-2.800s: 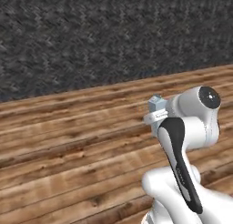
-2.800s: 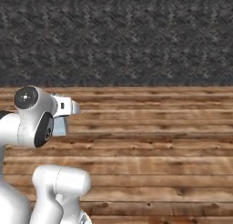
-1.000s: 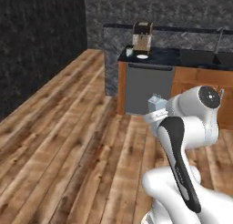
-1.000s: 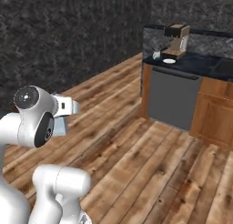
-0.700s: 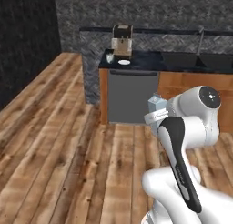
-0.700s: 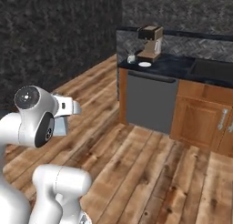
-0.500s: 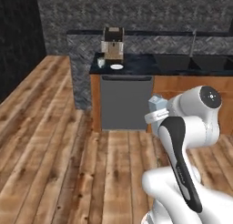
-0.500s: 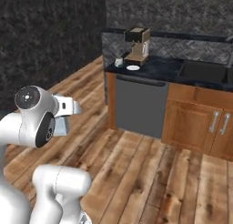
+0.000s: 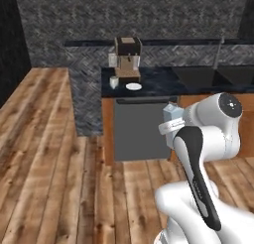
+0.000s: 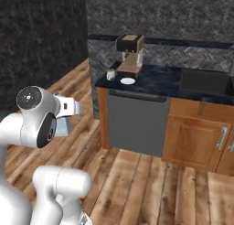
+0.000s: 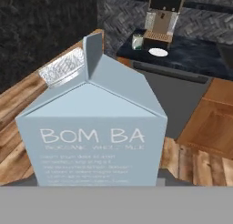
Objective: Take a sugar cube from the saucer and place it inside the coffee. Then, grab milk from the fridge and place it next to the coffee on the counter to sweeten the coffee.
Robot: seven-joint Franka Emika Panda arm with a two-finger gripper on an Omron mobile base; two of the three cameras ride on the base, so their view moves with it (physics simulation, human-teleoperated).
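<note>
Base swung toward counter (image 9: 163, 82), arm folded high, fingers clasping milk (image 11: 95, 132).

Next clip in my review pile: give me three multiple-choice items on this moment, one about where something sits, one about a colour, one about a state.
1. Where is the saucer?
A. on the wooden floor
B. on the counter, in front of the coffee machine
C. in the sink

2. What colour is the milk carton?
A. bright red
B. pale blue
C. dark green

3. What is the milk's state?
A. carried upright at the claw, away from the counter
B. standing beside the coffee
C. lying tipped over on the floor

Answers:
1 B: the white plate lies on the dark slab just before the machine.
2 B: the hand view shows pale blue faces with white lettering.
3 A: the gable points up, close to the camera, with the counter far ahead.
</note>
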